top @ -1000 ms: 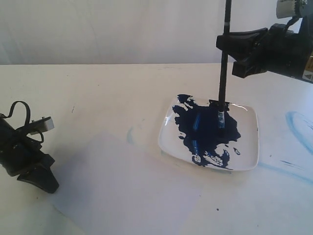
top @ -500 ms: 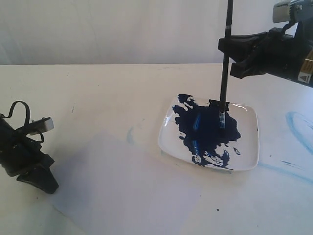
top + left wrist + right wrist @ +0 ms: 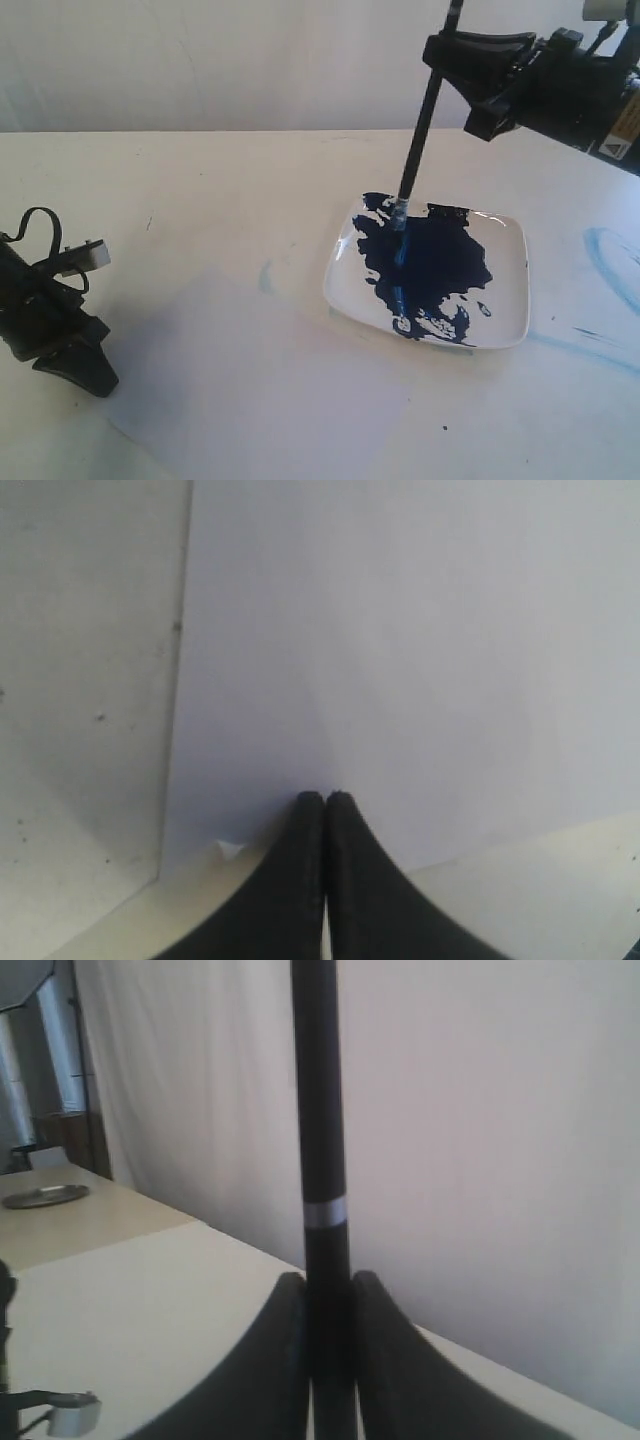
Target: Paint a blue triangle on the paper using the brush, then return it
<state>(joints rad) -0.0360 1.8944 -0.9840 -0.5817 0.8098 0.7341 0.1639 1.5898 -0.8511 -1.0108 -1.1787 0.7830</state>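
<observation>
**Leftward tilt: brush point(image 3: 420, 130) tip swept across the plate point(image 3: 507, 295)**

Exterior: the right hand point(image 3: 440, 50) grips the brush, bristles at the edge of the paint point(image 3: 440, 262). Lift clear without dripping, toward the paper point(image 3: 260, 400).
Left wrist: the left hand point(image 3: 325, 802) is closed at the paper's edge.
Right wrist: handle pinched between its fingers.

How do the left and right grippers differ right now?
The left gripper sits low at the edge of the paper, the right gripper high up near the plate. The left's fingers are shut on nothing; the right's clamp the brush, tilted, bristles down at the plate's paint. Both are black.
</observation>
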